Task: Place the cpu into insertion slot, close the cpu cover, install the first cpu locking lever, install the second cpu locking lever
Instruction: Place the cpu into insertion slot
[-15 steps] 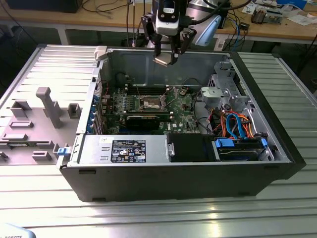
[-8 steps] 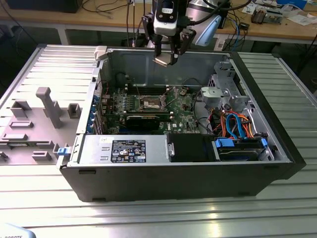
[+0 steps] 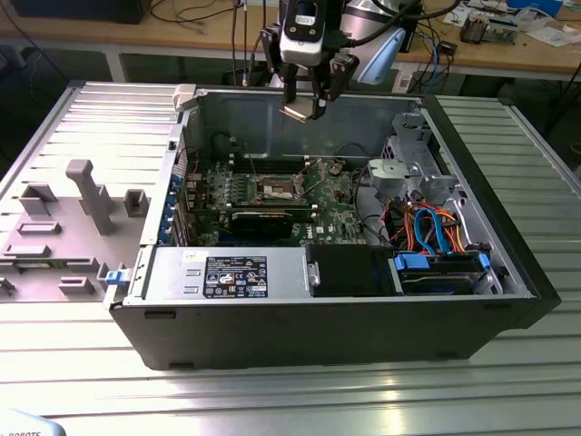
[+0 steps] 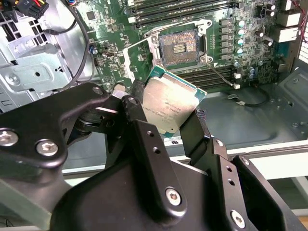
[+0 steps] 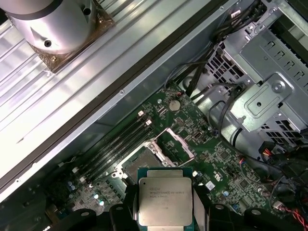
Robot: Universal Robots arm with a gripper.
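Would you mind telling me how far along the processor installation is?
Nothing is finished yet. The hand grips the small square silvery-topped chip above the open black computer case. The square silver-rimmed socket lies open and empty, so seating, closing and latching all remain.

Black jaws dotted with silver screws [image 4: 173, 196], silver-grey arm [image 5: 48, 21], black-and-white wrist housing [image 3: 302, 29]

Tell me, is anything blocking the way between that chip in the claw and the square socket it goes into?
Nothing visible does. The gripper holds the cpu in the air above the open case. The insertion slot lies on the green board below with its dark centre bare, and only open space lies between them.
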